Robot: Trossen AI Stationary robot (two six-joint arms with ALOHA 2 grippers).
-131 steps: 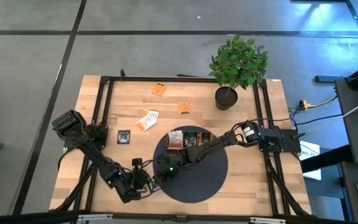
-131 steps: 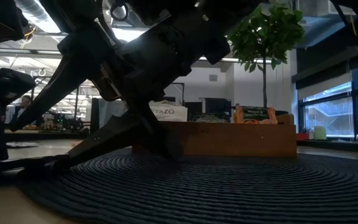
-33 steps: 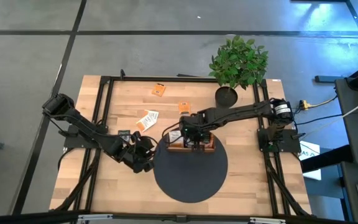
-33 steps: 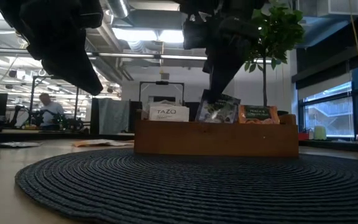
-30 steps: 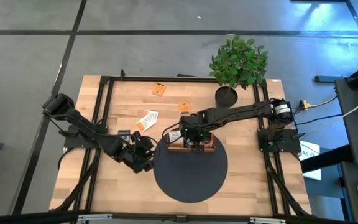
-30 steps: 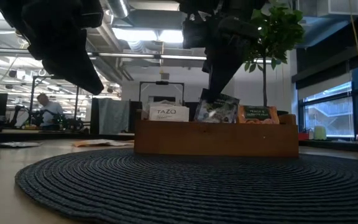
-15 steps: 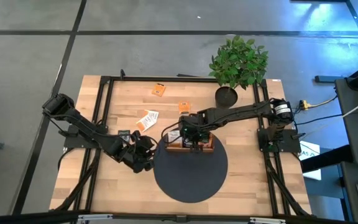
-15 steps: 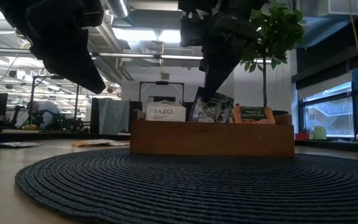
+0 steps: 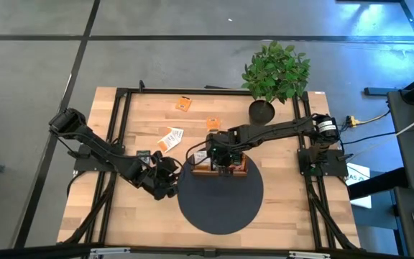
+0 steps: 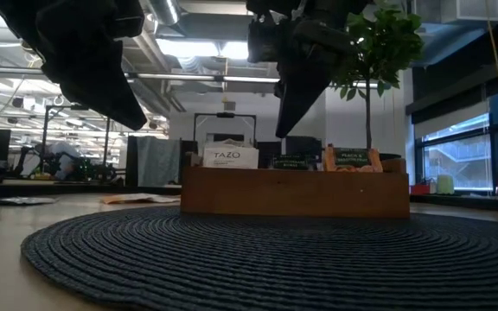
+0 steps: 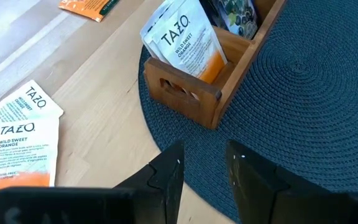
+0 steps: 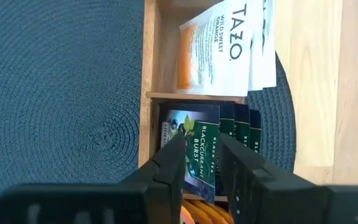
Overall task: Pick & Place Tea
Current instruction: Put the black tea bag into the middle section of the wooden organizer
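- I see the right gripper (image 9: 221, 160) hanging over the middle compartment of the wooden tray (image 12: 151, 93), fingers (image 12: 166, 163) slightly parted and holding nothing.
- Below it, black sachets (image 12: 197, 146) stand packed in that compartment (the front one reads Blackcurrant).
- White-and-orange sachets (image 11: 185, 40) fill the end compartment; the tray sits on the dark round mat (image 9: 221, 205).
- My left gripper (image 9: 165, 183) waits by the mat's edge, fingers (image 11: 169, 177) apart and empty.
- Loose on the table (image 9: 113, 216): two white-and-orange sachets (image 9: 169, 138), two orange sachets (image 9: 184, 103) and a black one (image 9: 143, 156) near the left gripper.
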